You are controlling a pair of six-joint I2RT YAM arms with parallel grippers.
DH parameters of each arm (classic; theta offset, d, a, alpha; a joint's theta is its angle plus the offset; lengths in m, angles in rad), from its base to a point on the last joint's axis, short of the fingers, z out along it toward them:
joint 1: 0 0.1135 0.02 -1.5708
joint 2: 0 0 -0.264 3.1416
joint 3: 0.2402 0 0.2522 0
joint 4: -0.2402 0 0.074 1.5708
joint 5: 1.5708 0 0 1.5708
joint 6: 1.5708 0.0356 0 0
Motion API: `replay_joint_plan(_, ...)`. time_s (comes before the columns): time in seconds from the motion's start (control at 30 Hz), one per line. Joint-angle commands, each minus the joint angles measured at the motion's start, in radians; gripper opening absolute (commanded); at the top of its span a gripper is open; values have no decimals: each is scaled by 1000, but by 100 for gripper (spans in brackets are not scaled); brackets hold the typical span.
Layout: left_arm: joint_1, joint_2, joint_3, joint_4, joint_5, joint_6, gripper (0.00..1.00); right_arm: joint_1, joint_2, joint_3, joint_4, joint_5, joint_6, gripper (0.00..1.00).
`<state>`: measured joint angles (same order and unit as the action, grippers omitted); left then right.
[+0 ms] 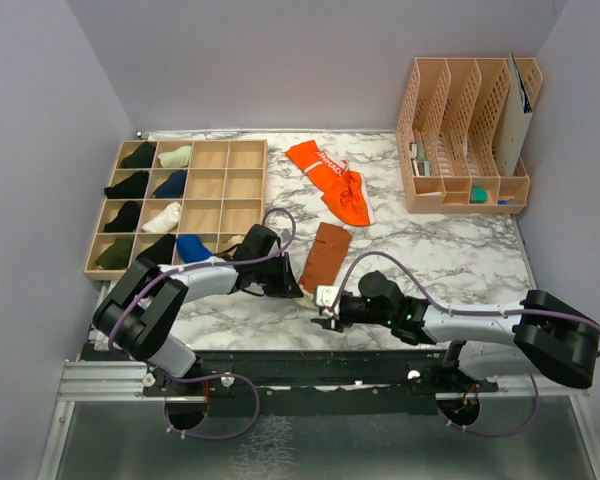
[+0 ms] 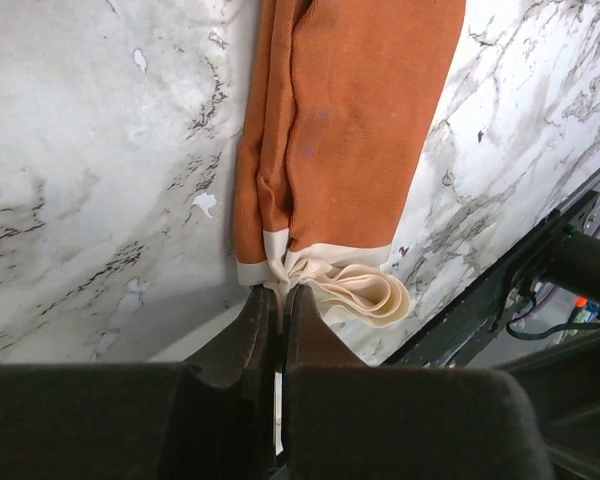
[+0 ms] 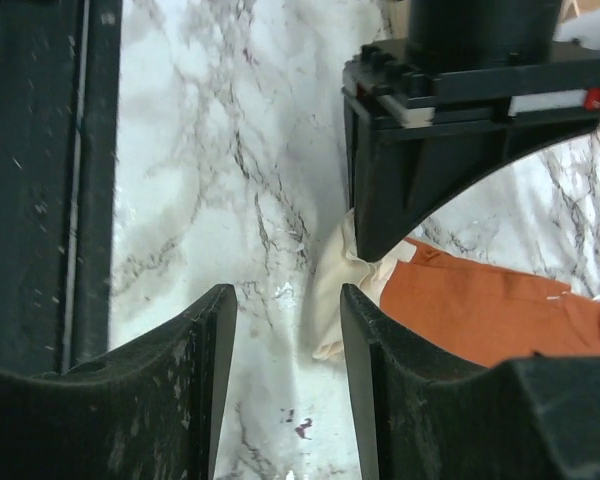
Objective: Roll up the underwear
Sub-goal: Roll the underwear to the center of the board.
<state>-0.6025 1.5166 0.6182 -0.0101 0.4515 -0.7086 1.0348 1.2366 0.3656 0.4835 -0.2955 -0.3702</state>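
On the marble table (image 1: 450, 250), seen from above, folded rust-brown cloth briefs (image 1: 325, 257) lie before me. Left wrist: my left gripper (image 2: 278, 295) has its jaws pressed together on their cream hem. Right wrist: my right gripper (image 3: 288, 300) gapes empty beside it.

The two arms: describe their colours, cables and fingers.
Both the left arm and right arm have pale grey links between chunky black joint housings, with a lilac cable looping along each. The left gripper and right gripper have broad matte black fingers, the right's speckled with pale scuffs.
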Motion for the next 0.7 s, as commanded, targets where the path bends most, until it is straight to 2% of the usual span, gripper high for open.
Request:
replay_joint_plan(0.0, 0, 38, 54, -105, 50, 37, 0, 30, 78, 30, -46, 37, -320, 48)
replay_joint_plan(0.23, 0, 67, 93, -149, 68, 55, 0, 55, 169, 79, -80, 77, -451, 45)
replay_joint_plan(0.67, 4, 93, 130, -203, 107, 96, 0, 71, 244, 84, -123, 187, -459, 39)
